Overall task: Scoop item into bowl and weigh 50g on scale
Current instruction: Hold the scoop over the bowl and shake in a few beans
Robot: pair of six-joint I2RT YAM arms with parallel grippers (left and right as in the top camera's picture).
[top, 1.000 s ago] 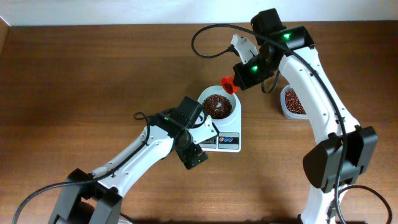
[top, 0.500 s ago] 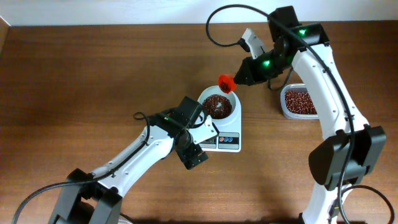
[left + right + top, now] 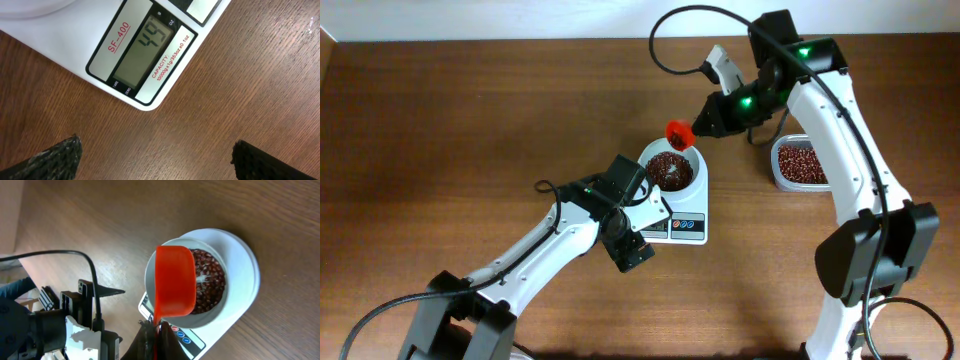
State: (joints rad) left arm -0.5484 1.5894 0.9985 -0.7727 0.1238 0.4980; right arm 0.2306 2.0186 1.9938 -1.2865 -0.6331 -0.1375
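The white bowl [image 3: 672,168] holds red beans [image 3: 670,170] and stands on the white scale [image 3: 685,225]. The scale's display [image 3: 142,50] reads 49. My right gripper [image 3: 703,125] is shut on the handle of a red scoop [image 3: 677,132] held over the bowl's far rim; in the right wrist view the scoop [image 3: 174,282] is tilted over the beans [image 3: 210,280] in the bowl [image 3: 235,280]. My left gripper [image 3: 155,157] is open and empty, hovering over bare wood in front of the scale; it also shows in the overhead view [image 3: 628,248].
A clear plastic tub [image 3: 797,163] of more red beans stands to the right of the scale under my right arm. The left arm's body lies across the table's front left. A black cable loops above the bowl.
My right gripper kept the red scoop over the bowl's far rim. The left arm has not moved.
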